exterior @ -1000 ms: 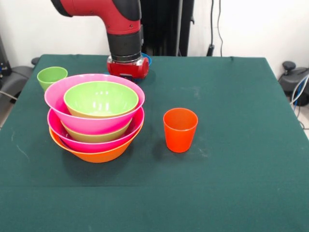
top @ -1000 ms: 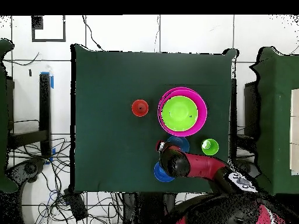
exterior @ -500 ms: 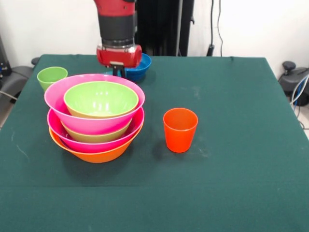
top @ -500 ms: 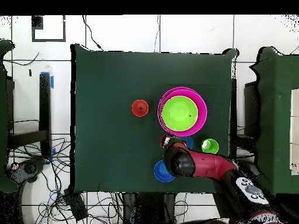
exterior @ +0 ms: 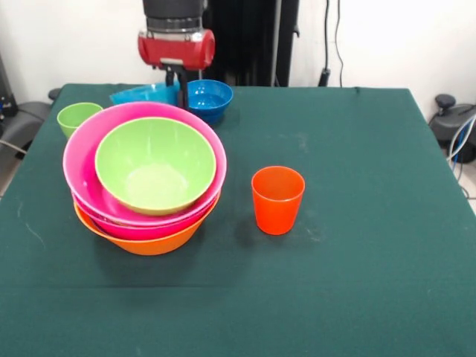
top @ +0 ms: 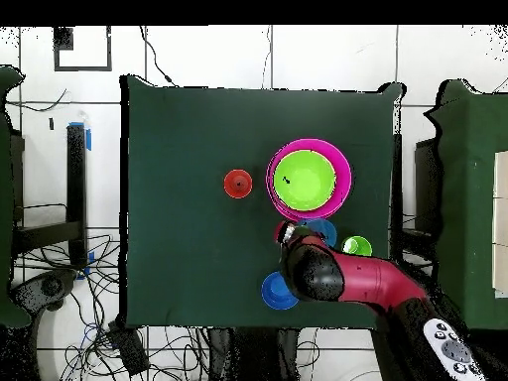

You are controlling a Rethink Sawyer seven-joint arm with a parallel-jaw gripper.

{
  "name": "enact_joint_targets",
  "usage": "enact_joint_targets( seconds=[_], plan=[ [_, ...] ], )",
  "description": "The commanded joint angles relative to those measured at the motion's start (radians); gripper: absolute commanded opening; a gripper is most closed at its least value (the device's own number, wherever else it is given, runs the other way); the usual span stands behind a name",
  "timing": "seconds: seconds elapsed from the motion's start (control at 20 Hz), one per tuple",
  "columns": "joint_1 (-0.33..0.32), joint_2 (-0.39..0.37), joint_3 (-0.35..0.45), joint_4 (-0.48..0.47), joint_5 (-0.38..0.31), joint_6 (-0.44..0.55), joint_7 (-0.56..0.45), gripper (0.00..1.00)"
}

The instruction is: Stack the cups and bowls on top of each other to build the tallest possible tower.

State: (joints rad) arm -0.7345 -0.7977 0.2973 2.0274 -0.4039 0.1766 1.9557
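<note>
Gripper now raised, clamped on light blue bowl; tower just beside, newly tilted, risking slippage before next placement.

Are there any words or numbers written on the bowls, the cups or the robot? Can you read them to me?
No readable text anywhere.
The bowls in the tower, the orange-red cup, the green cup and the dark blue bowl: plain, no print.
The red arm: no lettering shows.
A grey object at the overhead view's lower right edge carries small marks, too small to read.
</note>
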Motion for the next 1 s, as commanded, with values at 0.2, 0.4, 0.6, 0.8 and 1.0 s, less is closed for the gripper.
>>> enact_joint_targets(
  seconds=[0.2,0.4,0.6,0.8,1.0],
  plan=[
    [-0.049,-0.145,0.168,0.088,0.064,0.17,-0.029,0.0],
    [-0.074,-0.149,0.182,0.108,0.064,0.182,-0.034,0.0],
    [-0.089,-0.122,0.195,0.11,0.05,0.17,-0.025,0.0],
    [-0.096,-0.103,0.199,0.112,0.041,0.159,-0.019,0.0],
    [-0.109,-0.097,0.208,0.119,0.036,0.163,-0.02,0.0]
  ],
)
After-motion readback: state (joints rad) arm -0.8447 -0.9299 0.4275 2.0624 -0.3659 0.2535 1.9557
